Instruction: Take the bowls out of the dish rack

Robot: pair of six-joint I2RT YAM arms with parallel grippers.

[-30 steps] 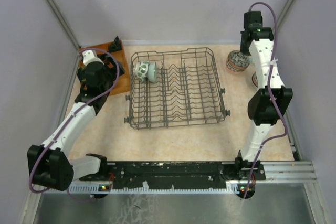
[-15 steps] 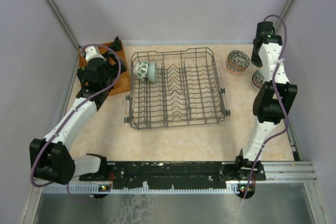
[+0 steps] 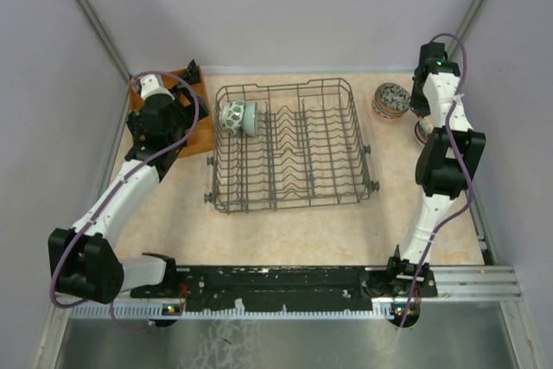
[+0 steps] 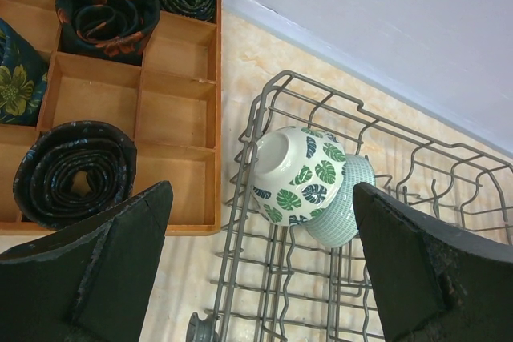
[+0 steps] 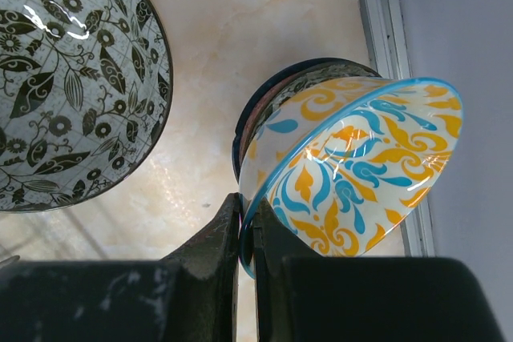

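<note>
The dark wire dish rack [image 3: 289, 146] stands mid-table. Two bowls lean on edge in its back left corner: a white one with green leaves [image 4: 298, 174] and a pale green one [image 4: 346, 206] behind it. My left gripper [image 4: 264, 278] hovers open above the compartment tray left of the rack, apart from both bowls. At the right wall my right gripper [image 5: 247, 234] is shut on the rim of a blue-and-yellow patterned bowl [image 5: 353, 158]. That bowl is tilted over a dark-rimmed bowl [image 5: 268, 106] below it. A black-and-white floral bowl [image 5: 72, 78] sits beside them, also seen from above [image 3: 391, 99].
An orange-brown compartment tray [image 4: 178, 114] with rolled dark cloths [image 4: 76, 170] lies left of the rack. A metal rail [image 5: 377, 6] and the grey wall run close along the right of the held bowl. The rack's other rows of tines hold nothing.
My right arm has swung right and come down from behind the floral bowl to the bowls at the right wall. The left arm shifted slightly toward the back.
</note>
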